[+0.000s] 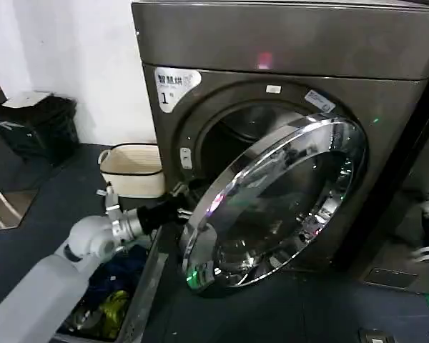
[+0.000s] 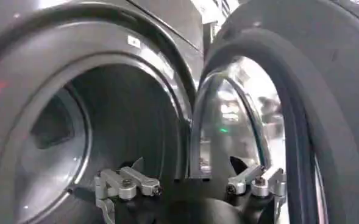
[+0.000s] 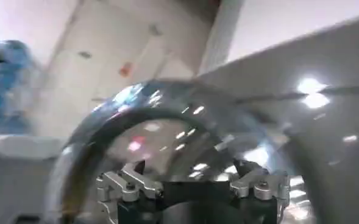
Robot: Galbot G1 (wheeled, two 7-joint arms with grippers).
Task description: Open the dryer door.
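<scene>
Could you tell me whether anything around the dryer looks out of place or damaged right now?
Nothing stands out. The dryer door is swung partly open from the dryer, as expected, with the left gripper open at its free edge. No damage or spills are visible; a basket sits upright beside the machine.

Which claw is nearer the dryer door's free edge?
Left. The left claw sits open at the free edge of the dryer door; the right claw, also open, faces the chrome front from farther off.

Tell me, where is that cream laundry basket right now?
In the head view, the cream basket sits on the dark floor to the left of the dryer, against the white wall, just behind the left arm's tool.
</scene>
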